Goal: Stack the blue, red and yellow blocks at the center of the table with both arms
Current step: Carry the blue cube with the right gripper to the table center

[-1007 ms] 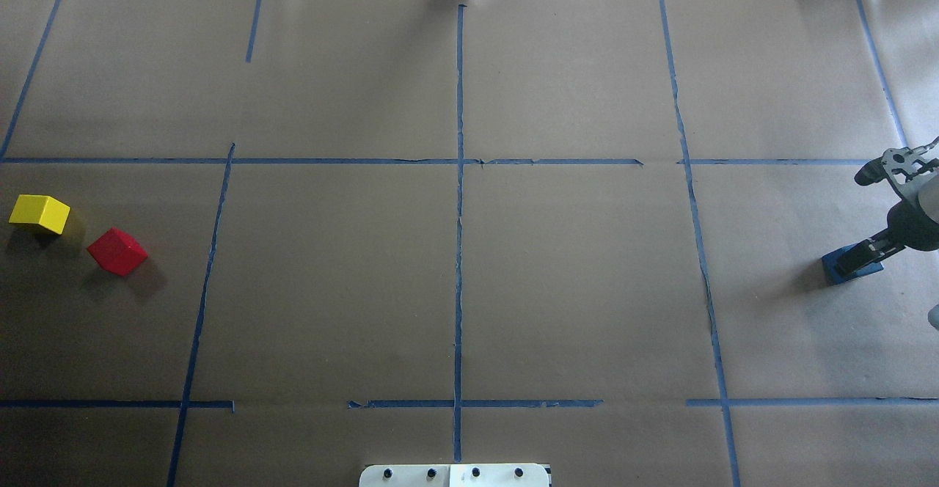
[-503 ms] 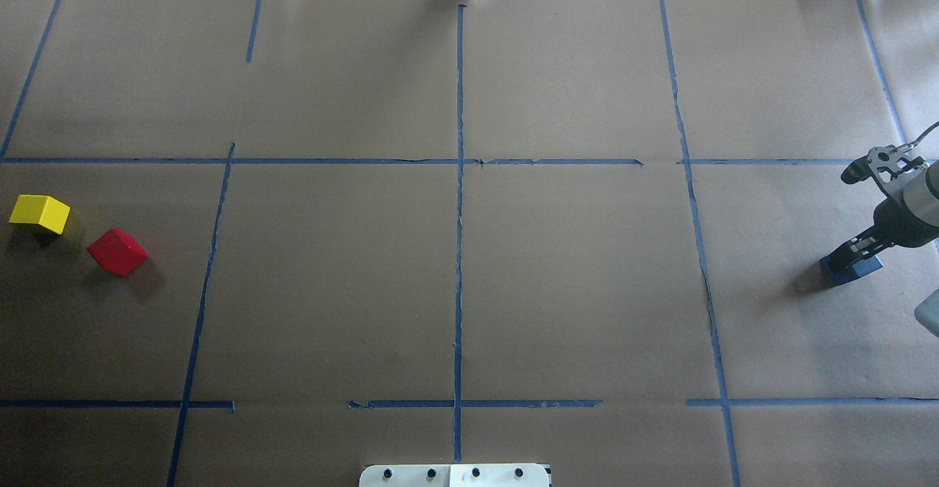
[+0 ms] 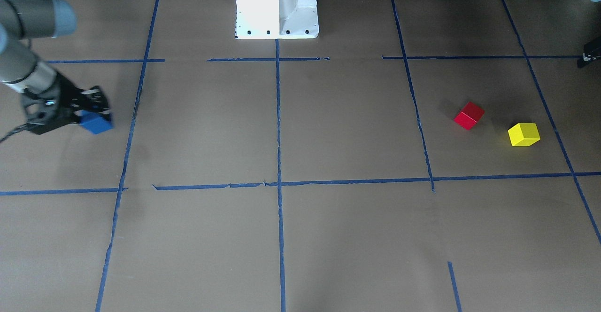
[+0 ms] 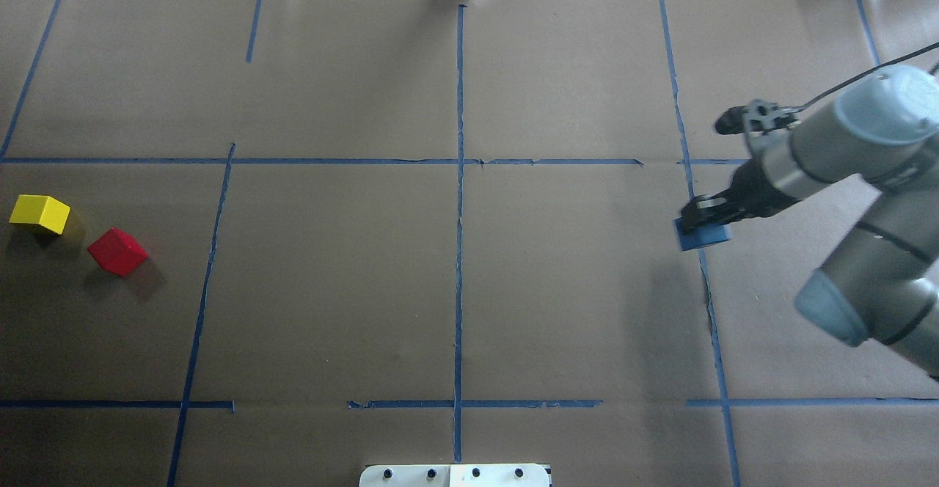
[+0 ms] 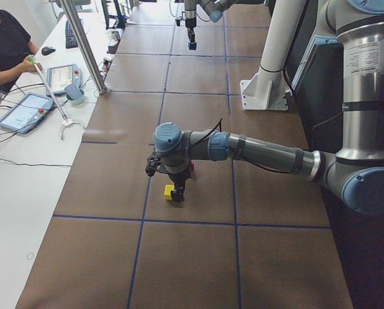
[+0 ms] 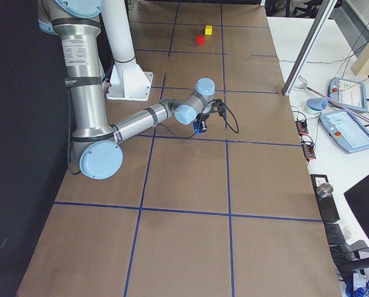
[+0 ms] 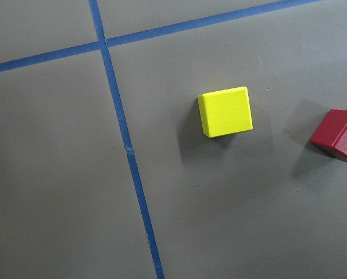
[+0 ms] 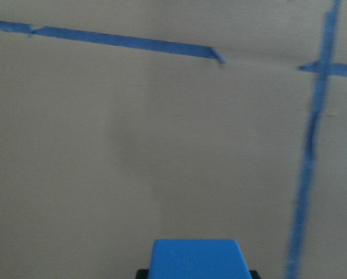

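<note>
My right gripper point(image 4: 702, 217) is shut on the blue block point(image 4: 703, 235) and holds it above the right-hand tape line; the block also shows in the front view point(image 3: 96, 123) and low in the right wrist view point(image 8: 195, 258). The red block point(image 4: 117, 251) and the yellow block point(image 4: 40, 213) lie close together at the table's far left. The left wrist view looks down on the yellow block point(image 7: 225, 111), with the red block point(image 7: 339, 135) at its edge. My left gripper point(image 5: 177, 188) hangs by the yellow block in the exterior left view; I cannot tell if it is open.
Blue tape lines split the brown table into cells; the centre crossing point(image 4: 460, 161) lies left of the blue block. The robot's white base point(image 3: 277, 6) stands at the near edge. An operator point(image 5: 5, 45) sits at a side table with tablets.
My right gripper has carried the blue block left, from the table's far right edge to the right-hand tape line. The red and yellow blocks have not moved.
</note>
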You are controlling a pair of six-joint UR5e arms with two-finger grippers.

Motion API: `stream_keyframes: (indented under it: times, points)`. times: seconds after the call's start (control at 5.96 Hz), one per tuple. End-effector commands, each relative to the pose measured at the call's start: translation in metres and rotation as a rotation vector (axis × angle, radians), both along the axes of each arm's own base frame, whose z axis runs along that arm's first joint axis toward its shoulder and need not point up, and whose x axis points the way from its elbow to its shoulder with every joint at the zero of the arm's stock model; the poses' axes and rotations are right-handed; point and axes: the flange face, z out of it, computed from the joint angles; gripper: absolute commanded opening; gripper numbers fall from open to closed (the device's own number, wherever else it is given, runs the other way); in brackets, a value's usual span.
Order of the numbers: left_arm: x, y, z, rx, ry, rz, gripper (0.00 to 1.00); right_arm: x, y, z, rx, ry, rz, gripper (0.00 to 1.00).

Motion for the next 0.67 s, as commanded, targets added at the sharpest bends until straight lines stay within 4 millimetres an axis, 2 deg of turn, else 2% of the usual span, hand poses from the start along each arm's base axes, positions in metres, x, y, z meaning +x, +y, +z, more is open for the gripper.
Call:
stream_keyframes:
  times: [0.0, 0.17, 0.34, 0.5]
  points:
    - [0.0, 0.0, 0.0, 0.0, 0.0, 0.0, 1.0, -0.144, 0.026, -0.138, -0.147, -0.009, 0.162, 0.0]
    - [0.0, 0.0, -0.001, 0.001, 0.0, -0.001, 1.0, -0.193, 0.006, -0.173, -0.21, 0.021, 0.204, 0.01]
    - [0.0, 0.0, -0.005, 0.007, 0.001, -0.002, 1.0, -0.229, 0.002, -0.188, -0.221, 0.046, 0.239, 0.01]
    - [0.0, 0.0, -0.005, 0.007, 0.001, -0.002, 1.0, -0.245, 0.002, -0.19, -0.22, 0.062, 0.238, 0.02]
